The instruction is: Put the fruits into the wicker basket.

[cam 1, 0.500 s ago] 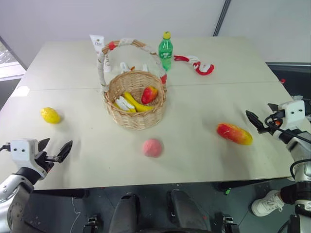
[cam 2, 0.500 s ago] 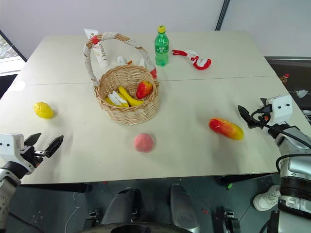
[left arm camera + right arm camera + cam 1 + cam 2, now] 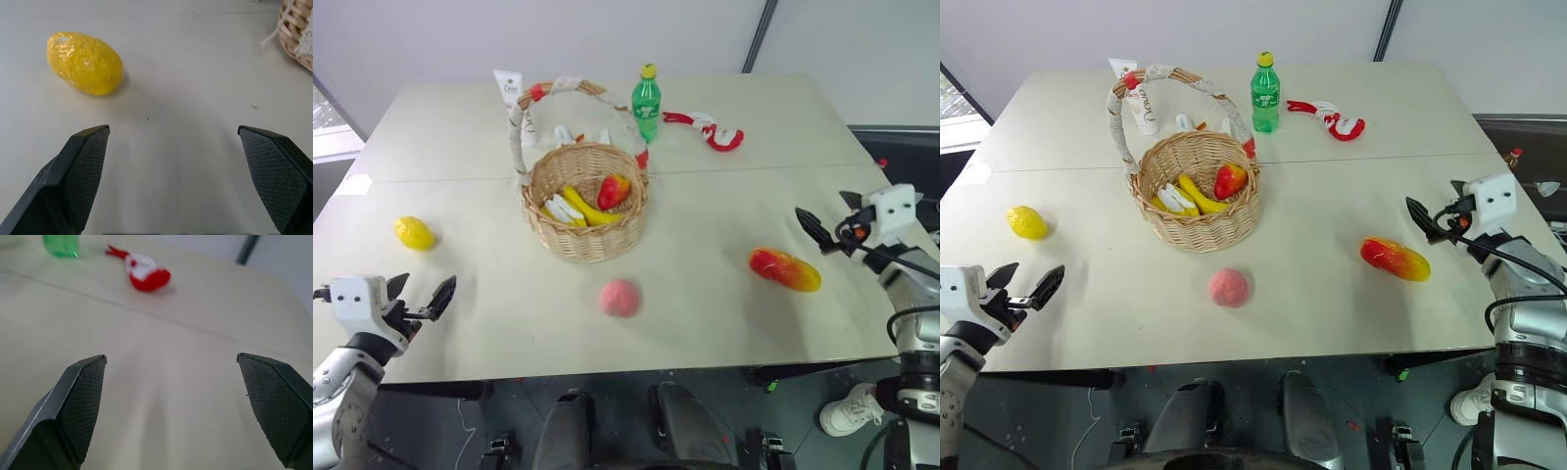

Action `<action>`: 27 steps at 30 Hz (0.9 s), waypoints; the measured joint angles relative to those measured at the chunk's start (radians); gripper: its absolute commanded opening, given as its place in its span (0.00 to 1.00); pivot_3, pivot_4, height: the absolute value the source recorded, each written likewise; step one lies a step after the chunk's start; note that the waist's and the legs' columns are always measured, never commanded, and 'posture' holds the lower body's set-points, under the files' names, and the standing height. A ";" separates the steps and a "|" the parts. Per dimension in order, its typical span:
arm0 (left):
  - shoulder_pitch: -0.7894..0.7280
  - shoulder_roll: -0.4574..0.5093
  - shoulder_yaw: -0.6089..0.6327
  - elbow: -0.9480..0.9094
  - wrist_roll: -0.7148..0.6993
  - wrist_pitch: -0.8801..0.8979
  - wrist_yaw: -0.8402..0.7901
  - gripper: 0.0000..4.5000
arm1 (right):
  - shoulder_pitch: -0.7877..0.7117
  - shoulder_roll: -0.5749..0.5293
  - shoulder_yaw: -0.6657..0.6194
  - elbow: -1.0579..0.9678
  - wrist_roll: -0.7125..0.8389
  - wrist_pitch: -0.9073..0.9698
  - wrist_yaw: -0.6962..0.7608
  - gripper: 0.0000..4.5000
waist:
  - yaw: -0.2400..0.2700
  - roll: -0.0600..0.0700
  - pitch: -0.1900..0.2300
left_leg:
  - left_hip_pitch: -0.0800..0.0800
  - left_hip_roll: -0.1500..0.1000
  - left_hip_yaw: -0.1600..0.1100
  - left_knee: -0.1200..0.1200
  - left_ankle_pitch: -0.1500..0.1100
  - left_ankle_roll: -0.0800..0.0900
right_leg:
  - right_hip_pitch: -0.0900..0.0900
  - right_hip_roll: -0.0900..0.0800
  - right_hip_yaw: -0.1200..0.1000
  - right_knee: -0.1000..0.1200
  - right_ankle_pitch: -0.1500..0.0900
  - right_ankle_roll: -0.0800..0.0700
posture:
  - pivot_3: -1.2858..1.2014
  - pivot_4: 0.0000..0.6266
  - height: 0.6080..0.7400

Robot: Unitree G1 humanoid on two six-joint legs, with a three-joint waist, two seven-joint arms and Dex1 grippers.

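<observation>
Left eye view: bananas (image 3: 579,207) and probably a small red-yellow fruit (image 3: 614,190) already inside wicker basket (image 3: 587,240); lemon (image 3: 414,232), peach (image 3: 620,298), mango (image 3: 785,269) left; left gripper (image 3: 417,299) and right gripper (image 3: 824,227) spread apart, empty.

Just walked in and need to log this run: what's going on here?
A humanoid robot is gathering toy fruit into a round tan wicker basket on a pale table. Yellow bananas and a small red-yellow fruit already lie inside. A yellow lemon, a round pink peach and a red-and-yellow mango lie on the table. The left hand and right hand are both open and empty.
</observation>
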 measured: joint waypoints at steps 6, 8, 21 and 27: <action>-0.074 0.002 0.035 0.000 -0.031 0.054 0.097 1.00 | -0.005 -0.002 0.089 -0.324 0.139 0.191 0.098 0.99 | 0.002 0.000 0.000 | -0.001 0.000 -0.005 0.000 0.000 0.000 | 0.000 -0.001 -0.001 0.000 0.000 0.000 | 0.52 0.24 1.00; -0.122 0.013 0.033 0.018 0.000 0.077 0.161 1.00 | 0.010 -0.020 0.124 -0.451 0.207 0.271 0.137 0.99 | 0.005 0.000 0.000 | -0.001 0.000 -0.006 0.000 0.000 0.000 | 0.000 -0.001 -0.002 0.000 0.000 0.000 | 0.52 0.24 1.00; -0.621 0.080 -0.005 0.241 0.100 0.469 0.543 1.00 | -0.071 0.089 0.396 -0.745 0.337 0.460 0.146 0.99 | 0.006 -0.003 -0.001 | -0.002 -0.001 -0.008 0.002 0.000 0.000 | 0.000 -0.001 -0.004 0.001 0.000 0.000 | 0.52 0.24 1.00; -0.740 0.078 -0.061 0.357 0.137 0.564 0.577 1.00 | -0.070 0.126 0.432 -0.746 0.316 0.449 0.139 0.99 | 0.004 -0.003 -0.001 | -0.002 -0.002 -0.008 0.002 0.000 0.000 | 0.000 -0.002 -0.004 0.001 0.000 0.000 | 0.52 0.24 1.00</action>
